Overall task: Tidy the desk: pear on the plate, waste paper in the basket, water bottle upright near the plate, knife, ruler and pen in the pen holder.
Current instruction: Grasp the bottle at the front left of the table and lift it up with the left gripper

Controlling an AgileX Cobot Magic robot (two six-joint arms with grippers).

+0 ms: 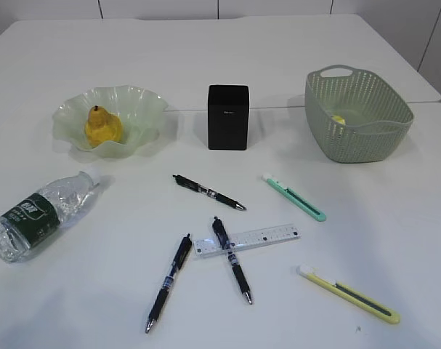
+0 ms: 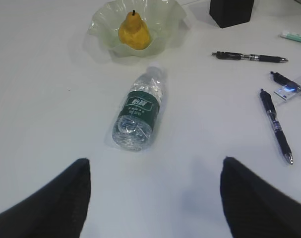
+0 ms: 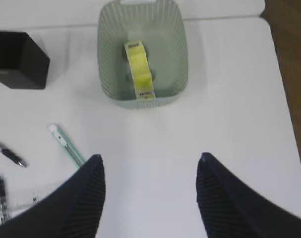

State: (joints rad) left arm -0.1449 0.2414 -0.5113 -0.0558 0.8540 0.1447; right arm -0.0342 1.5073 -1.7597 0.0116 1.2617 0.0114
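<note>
Pear (image 1: 103, 126) on plate (image 1: 144, 109), water bottle (image 1: 38, 213) on its side nearby, ruler (image 1: 264, 237) under a pen (image 1: 231, 259).

Matte black pen holder (image 1: 228, 116), translucent glossy plate (image 1: 144, 109), woven-pattern plastic basket (image 1: 365, 131).

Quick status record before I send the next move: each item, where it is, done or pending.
pear: on plate, done
waste paper: in basket, done
water bottle: lying on its side, pending
pens: three on desk, pending
ruler: under one pen, pending
knives: green, yellow, pending
pen holder: upright, contents unseen
left hand: open, empty
right hand: open, empty
</note>
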